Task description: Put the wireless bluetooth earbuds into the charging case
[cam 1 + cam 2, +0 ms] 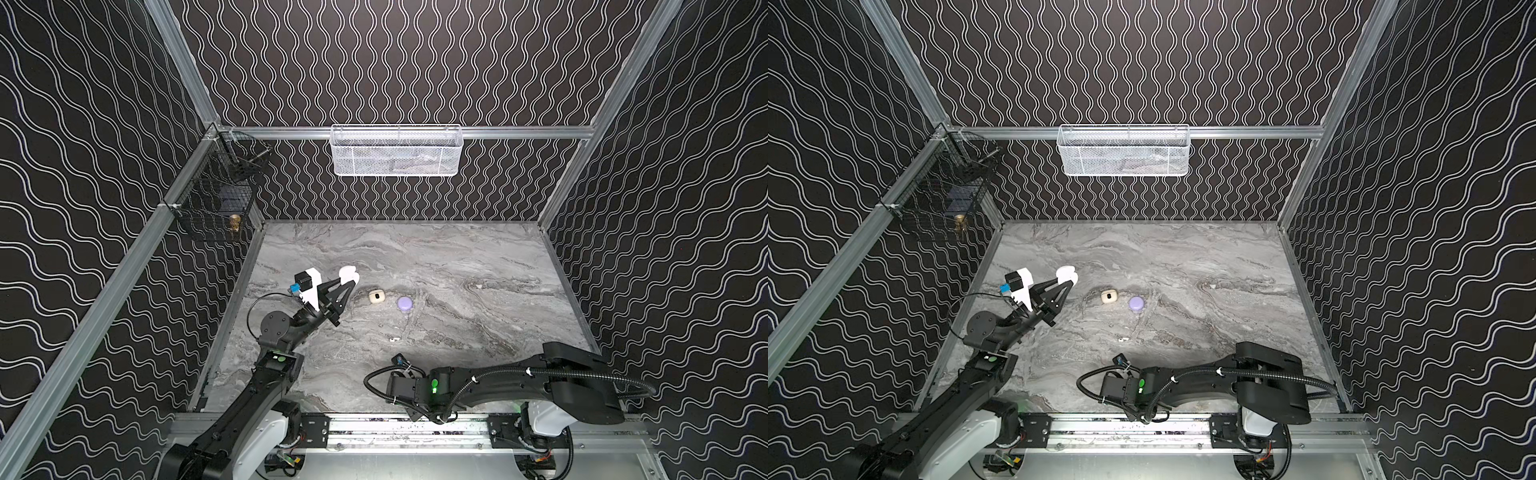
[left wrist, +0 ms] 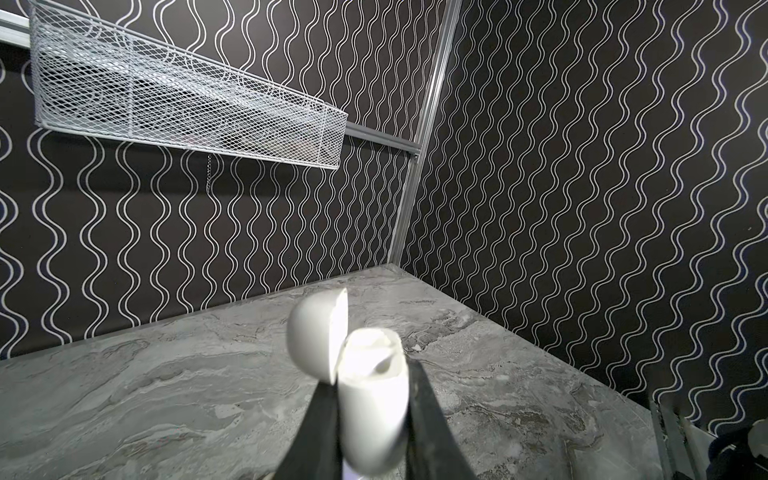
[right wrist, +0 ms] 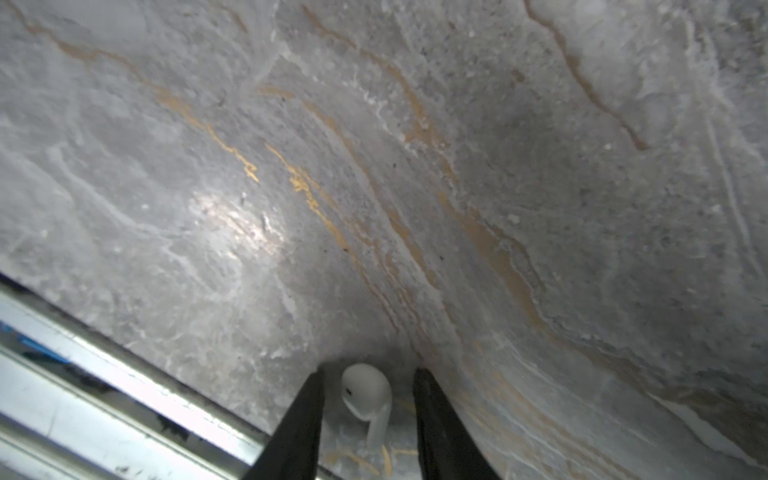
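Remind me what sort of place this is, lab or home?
Probably a lab robot test cell, not a home: a marble-look tabletop boxed in by patterned walls on a metal frame, with a left arm and right arm mounted on a rail at its front edge.

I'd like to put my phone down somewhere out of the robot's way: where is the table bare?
Barest: the table along the back wall, into the back-right corner. Crowded: the left-middle row of white case in the left claw, beige case and lavender case; also the front rail, where the right claw straddles an earbud.
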### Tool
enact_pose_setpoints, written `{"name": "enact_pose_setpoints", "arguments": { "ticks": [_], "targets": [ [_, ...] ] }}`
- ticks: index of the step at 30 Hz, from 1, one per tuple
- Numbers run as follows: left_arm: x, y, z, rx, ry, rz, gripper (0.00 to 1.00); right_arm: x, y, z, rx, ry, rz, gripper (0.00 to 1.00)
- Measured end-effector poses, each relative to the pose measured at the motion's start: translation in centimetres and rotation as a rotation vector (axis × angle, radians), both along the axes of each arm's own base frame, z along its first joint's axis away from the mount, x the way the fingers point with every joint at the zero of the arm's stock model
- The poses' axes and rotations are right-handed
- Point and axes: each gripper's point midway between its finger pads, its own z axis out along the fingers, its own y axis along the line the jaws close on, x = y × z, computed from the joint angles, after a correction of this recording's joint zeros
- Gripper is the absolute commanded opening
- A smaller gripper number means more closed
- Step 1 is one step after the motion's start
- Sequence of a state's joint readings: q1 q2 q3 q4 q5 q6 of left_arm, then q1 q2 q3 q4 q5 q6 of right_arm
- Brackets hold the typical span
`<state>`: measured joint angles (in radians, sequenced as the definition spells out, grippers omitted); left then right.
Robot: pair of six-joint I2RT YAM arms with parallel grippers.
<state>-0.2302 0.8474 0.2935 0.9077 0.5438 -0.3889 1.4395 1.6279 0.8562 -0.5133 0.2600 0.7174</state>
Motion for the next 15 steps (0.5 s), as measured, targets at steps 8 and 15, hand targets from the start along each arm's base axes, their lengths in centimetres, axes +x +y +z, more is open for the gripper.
{"name": "enact_pose_setpoints", "arguments": {
  "ticks": [8,15],
  "targets": [
    [-0.11,-0.03,0.15,-0.001,-0.006,-0.003,0.00,-0.05,0.15,-0.12,0.031,0.003,-0.007,0.23],
    [-0.30,-0.10,0.52,-0.005,-0.023,-0.012,0.00,0.08,0.11,0.03,0.055,-0.003,-0.026,0.17]
  ]
}}
